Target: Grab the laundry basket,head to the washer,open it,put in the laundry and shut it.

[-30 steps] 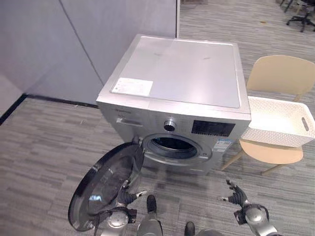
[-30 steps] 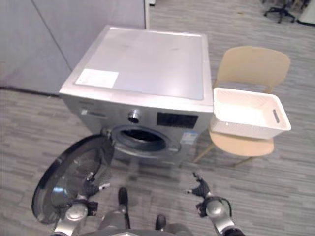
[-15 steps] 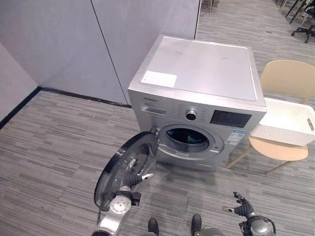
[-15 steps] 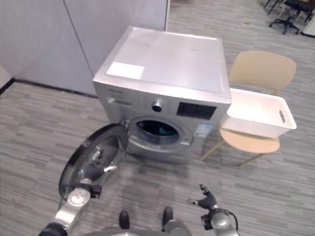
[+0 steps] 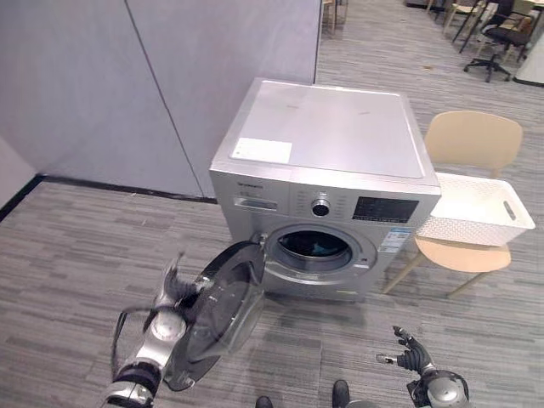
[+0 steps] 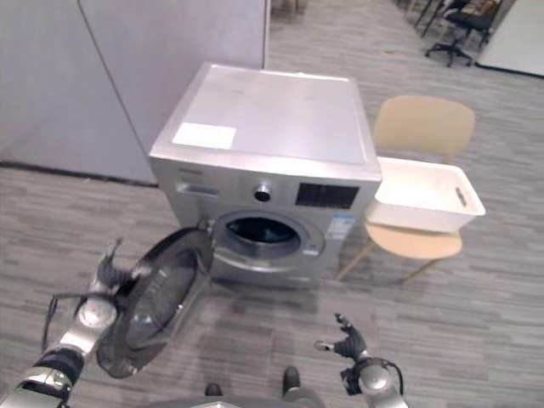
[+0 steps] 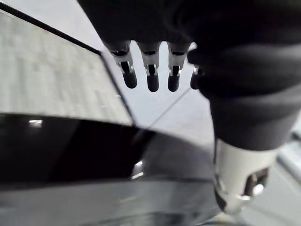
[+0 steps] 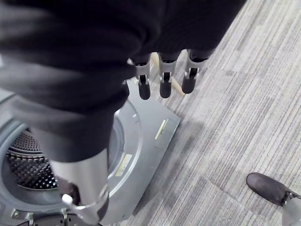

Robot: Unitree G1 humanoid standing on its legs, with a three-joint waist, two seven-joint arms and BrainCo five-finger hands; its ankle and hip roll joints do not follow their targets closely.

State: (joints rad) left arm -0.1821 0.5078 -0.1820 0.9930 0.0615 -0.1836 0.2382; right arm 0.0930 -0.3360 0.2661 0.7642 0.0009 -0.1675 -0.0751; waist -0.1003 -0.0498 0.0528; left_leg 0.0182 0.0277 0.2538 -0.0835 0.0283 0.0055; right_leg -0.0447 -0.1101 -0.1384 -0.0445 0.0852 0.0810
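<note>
Laundry is showing as something dark inside the drum of the silver front-loading washing machine [image 5: 327,161], which is standing on the grey striped carpet floor [image 5: 76,255] in front of a grey partition wall [image 5: 127,76]. Its round glass door with a dark rim [image 5: 223,306] is hanging swung out on the hinge at the robot's left, about halfway between open and closed, leaving the drum opening [image 5: 314,248] uncovered. The left hand [image 5: 174,289] is sitting at the outer face of that door near its upper edge, with its fingers [image 7: 150,75] straight and spread loosely; whether they are touching the glass cannot be told. The right hand [image 6: 347,345] is hovering well above the carpet in front of the machine, well apart from the door, fingers relaxed and holding nothing. The white perforated plastic laundry basket [image 5: 472,211] is resting on the seat of a beige plastic chair with wooden legs [image 5: 469,144], just beside the washer on the robot's right. A black office chair [image 5: 493,25] is standing far back on the carpet.
</note>
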